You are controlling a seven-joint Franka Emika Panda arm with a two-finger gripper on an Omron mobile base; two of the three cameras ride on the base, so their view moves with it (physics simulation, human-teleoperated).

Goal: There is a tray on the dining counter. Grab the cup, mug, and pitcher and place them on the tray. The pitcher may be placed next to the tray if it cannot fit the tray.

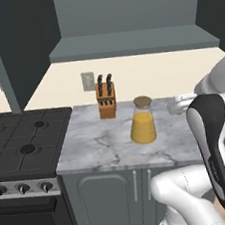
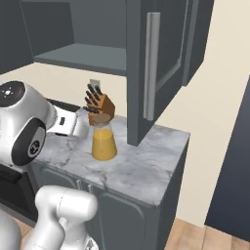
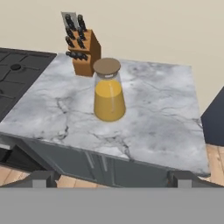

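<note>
The clear glass conical pitcher (image 3: 109, 94) of orange liquid, capped by a round brown cork-like lid (image 3: 107, 66), stood upright near the middle of the short grey-white marble bench (image 3: 157, 118) topping the grey cabinets. In the hand view it lay at twelve o'clock from the hand (image 3: 109, 178), well apart across the bench's front edge, its long axis vertical. The hand's two dark fingertips (image 3: 41, 178) stood spread as wide as they go, holding nothing. A wooden knife block (image 3: 83, 52) sat just behind the pitcher at about eleven o'clock, near the black stove (image 3: 17, 74) at nine o'clock. The approach, I judged, should run straight forward to close around the body below the lid.
</note>
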